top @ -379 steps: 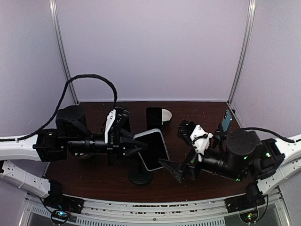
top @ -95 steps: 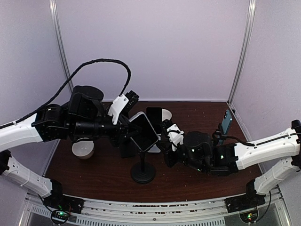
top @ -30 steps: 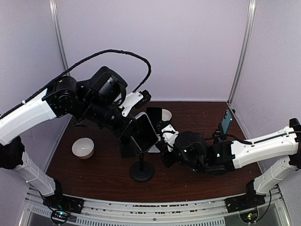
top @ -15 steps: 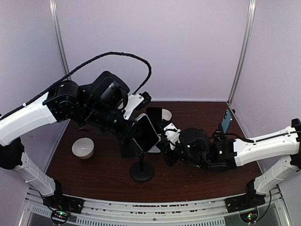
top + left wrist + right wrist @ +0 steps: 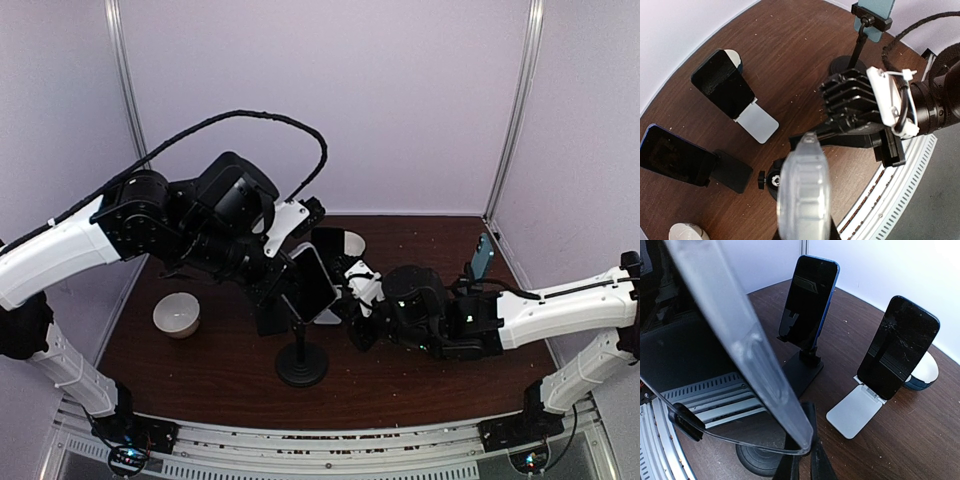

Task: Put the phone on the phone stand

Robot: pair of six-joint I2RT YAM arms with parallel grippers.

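Note:
The phone (image 5: 308, 283), in a clear case, hangs tilted just above the top of the phone stand's stem. My left gripper (image 5: 283, 277) is shut on it from the left. The left wrist view shows the phone edge-on (image 5: 804, 197), hiding my fingers. The phone stand (image 5: 302, 368) is a black round base with a thin stem, directly under the phone (image 5: 772, 180). My right gripper (image 5: 805, 465) is shut, its tips at the phone's lower corner (image 5: 805, 440) above the stand's base (image 5: 757, 460). Whether it pinches the stand's top is hidden.
A black phone on a white folding stand (image 5: 333, 247) sits behind, with a white bowl (image 5: 353, 243) beside it. A blue phone leans on a black stand (image 5: 810, 300). Another blue phone on a stand (image 5: 483, 257) is at the right, and a white bowl (image 5: 177, 315) is at the left.
The right arm's wrist has hardly moved. The left arm still holds the phone over the stand, hardly moved.

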